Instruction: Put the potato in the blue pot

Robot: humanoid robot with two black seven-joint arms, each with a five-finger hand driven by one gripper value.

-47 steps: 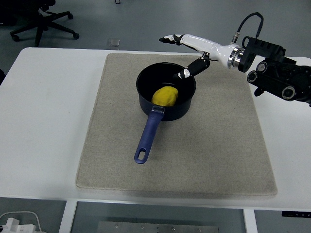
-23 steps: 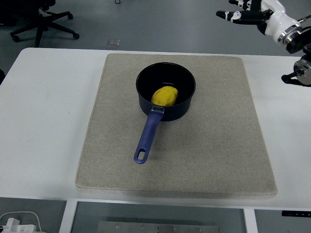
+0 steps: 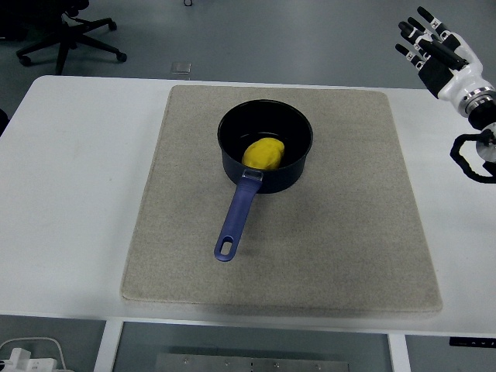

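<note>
I see the potato point(image 3: 264, 153) in the pot point(image 3: 265, 147) on a grey mat point(image 3: 333, 232) over the white surface point(image 3: 77, 178); my right hand point(image 3: 435, 53) spread wide, empty; office chair point(image 3: 66, 35) on grey floor point(image 3: 271, 35).

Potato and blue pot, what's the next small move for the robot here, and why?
Probably just bring the right hand down to rest at the table's right edge. The potato already lies inside the blue pot on the mat, and the hand is open, empty and well clear of the pot, so nothing seems left to place.
</note>
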